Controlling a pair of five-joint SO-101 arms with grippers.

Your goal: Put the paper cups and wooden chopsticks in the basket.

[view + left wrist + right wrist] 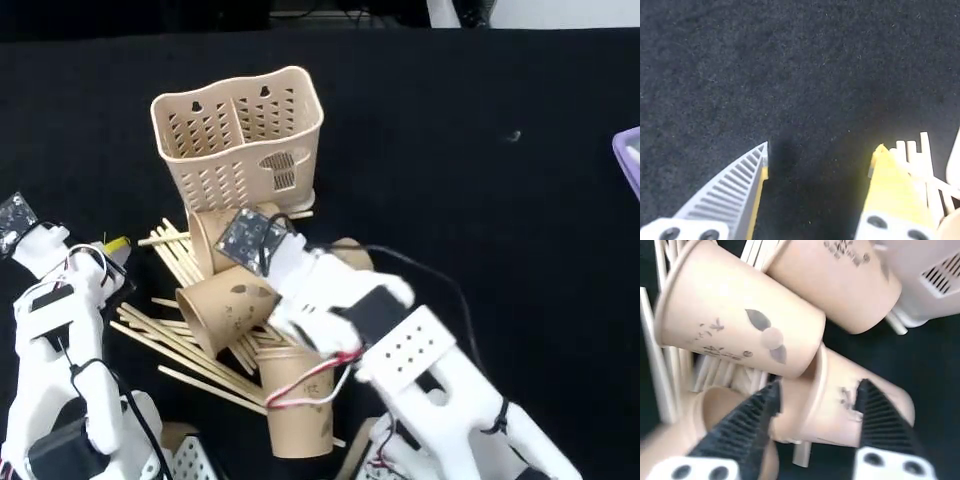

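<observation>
Just in front of the basket (237, 135), paper cups (225, 305) lie tumbled over a scatter of wooden chopsticks (180, 345) on the black cloth (480, 150). Over the cups the right gripper (818, 387) hangs with fingers spread, holding nothing. Off to the pile's side the left gripper (817, 150) sits over bare cloth, fingers apart too. One cup rests against the upright basket's foot.

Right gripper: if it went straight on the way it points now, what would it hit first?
Most likely the paper cup lying on its side, in line between the right gripper's open fingers. Depth is unclear; the leaf-printed cup overlapping it might touch one finger first.
</observation>
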